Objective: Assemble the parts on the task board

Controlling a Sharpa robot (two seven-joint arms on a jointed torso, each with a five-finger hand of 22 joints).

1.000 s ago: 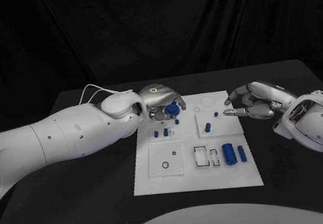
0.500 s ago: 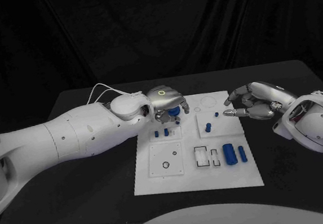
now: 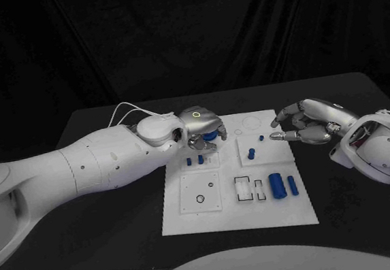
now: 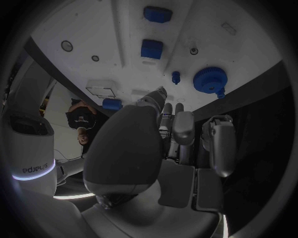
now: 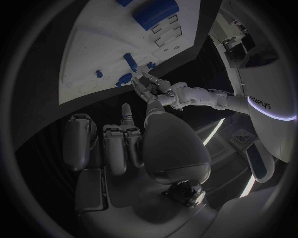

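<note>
Black tabletop (image 3: 116, 208), black curtain (image 3: 180, 34) behind. White task board (image 3: 235, 204) at its centre, long axis running away from the robot. Left hand (image 3: 198, 126) over the board's far left corner; the left wrist view shows the round blue part (image 4: 209, 79) lying apart from its fingers, hand holding nothing, fingers loosely bent. Right hand (image 3: 304, 122) at the board's right edge, fingers curled in, empty. Two blue cylinders (image 3: 282, 184) lie lengthwise near the board's front right.

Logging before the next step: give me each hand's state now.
Left hand: open, holding nothing.
Right hand: open, holding nothing.
</note>
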